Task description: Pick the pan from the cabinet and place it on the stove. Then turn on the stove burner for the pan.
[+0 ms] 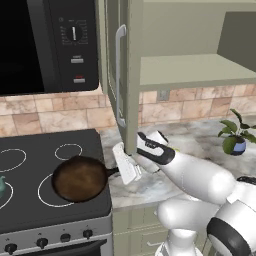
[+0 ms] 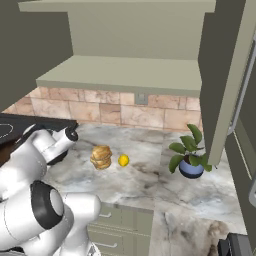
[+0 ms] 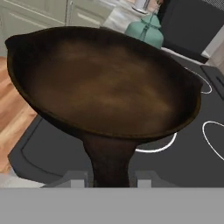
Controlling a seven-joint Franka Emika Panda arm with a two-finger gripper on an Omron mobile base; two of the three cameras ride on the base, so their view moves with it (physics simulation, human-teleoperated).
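Note:
The pan (image 1: 80, 178) is a dark round skillet with a brownish inside, and its thin black handle points right. My gripper (image 1: 119, 170) is shut on the end of that handle. The pan hangs over the large white ring of the stove burner (image 1: 42, 194) at the front right of the black stove (image 1: 45, 142). In the hand view the pan (image 3: 105, 83) looms large and tilted, its handle runs down between my fingertips (image 3: 74, 177), and part of the burner ring (image 3: 157, 148) shows beneath it. The cabinet (image 1: 195, 70) stands open above the counter with a bare shelf.
A teal kettle (image 1: 1, 186) sits on the stove's left side. The open cabinet door (image 1: 120, 75) hangs just above my hand. The black microwave (image 1: 45, 45) is over the stove. Stove knobs (image 1: 42, 243) line the front strip. On the counter are a potted plant (image 2: 189, 155), a bagel (image 2: 101, 156) and a lemon (image 2: 123, 160).

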